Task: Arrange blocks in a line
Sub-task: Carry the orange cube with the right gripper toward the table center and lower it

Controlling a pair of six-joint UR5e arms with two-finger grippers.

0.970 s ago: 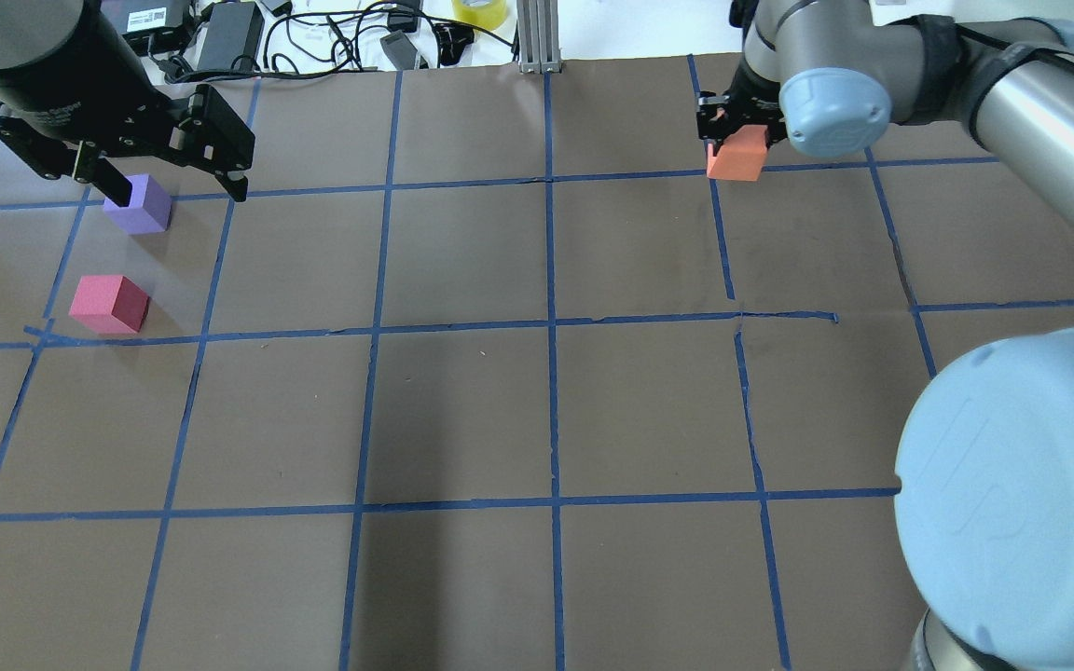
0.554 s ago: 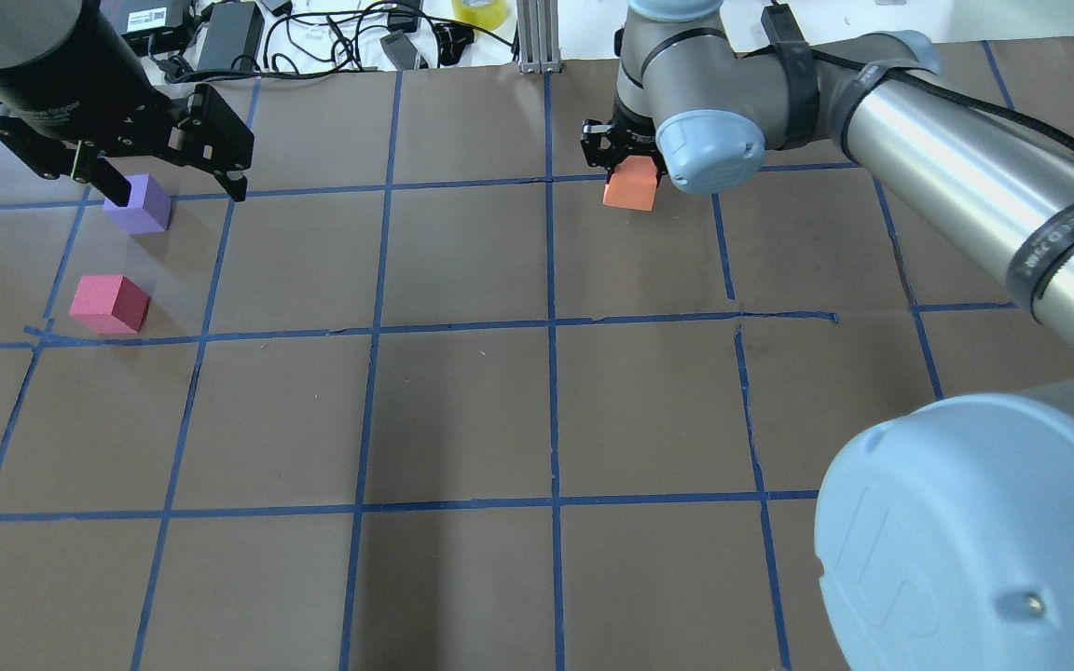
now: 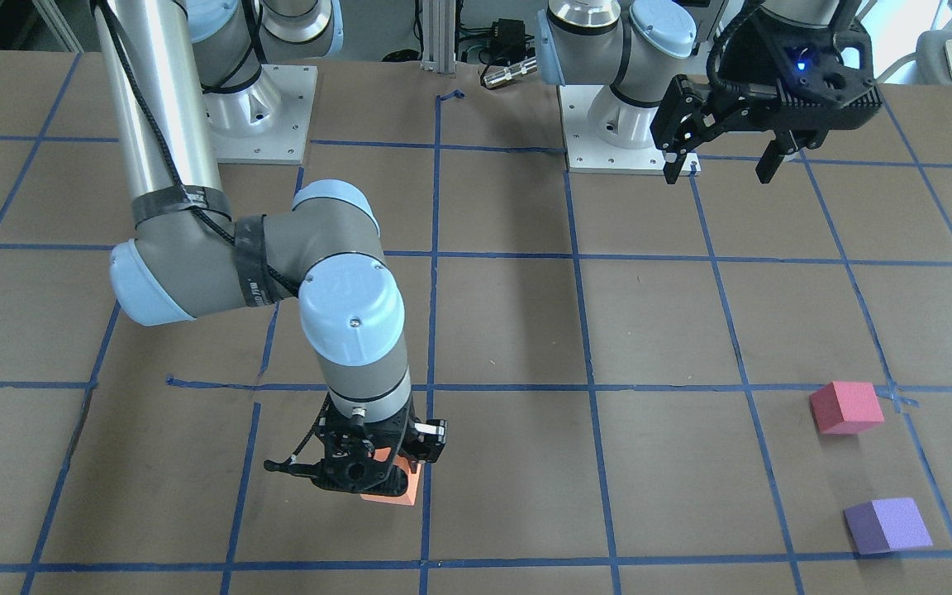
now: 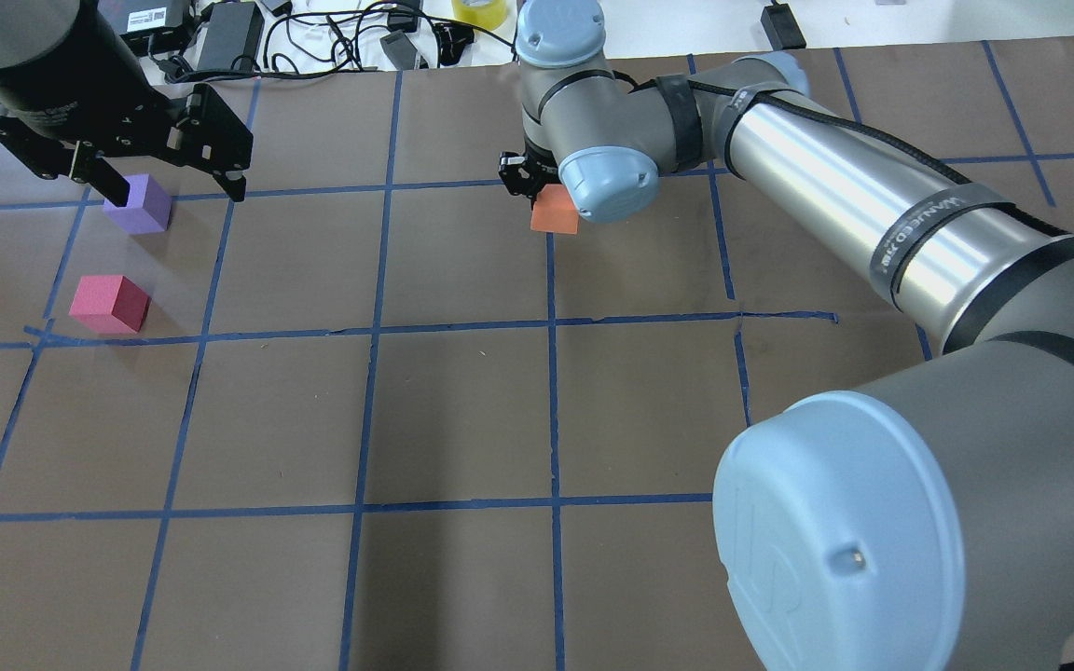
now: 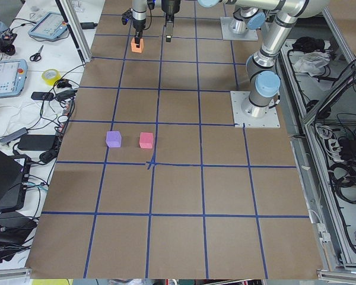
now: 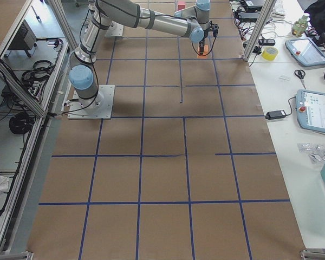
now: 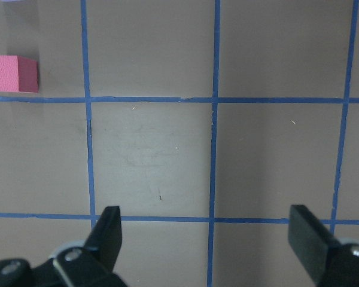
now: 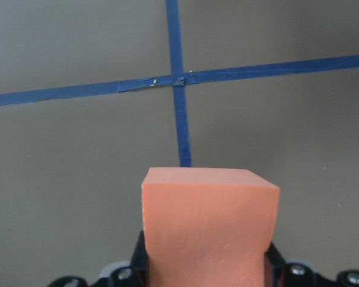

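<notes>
The right gripper (image 3: 370, 471) was clamped on the orange cube (image 3: 397, 494), its fingers pressed to the cube's sides and the cube poking out past the fingertips. The cube was held clear of the brown paper (image 3: 509, 330). It sat well apart from the pinkish-red cube (image 3: 845, 406), off toward the robot's right. The purple cube (image 3: 887, 525) lay near the pinkish-red cube, on the side farther from the robot. The left gripper (image 3: 719, 175) hung spread wide and empty, pointing down, raised clear of the pinkish-red cube. White lettering on the black band (image 4: 933, 233) round the right arm (image 4: 807, 158) was too garbled to read. That arm reached far out, wrist bent downward.
</notes>
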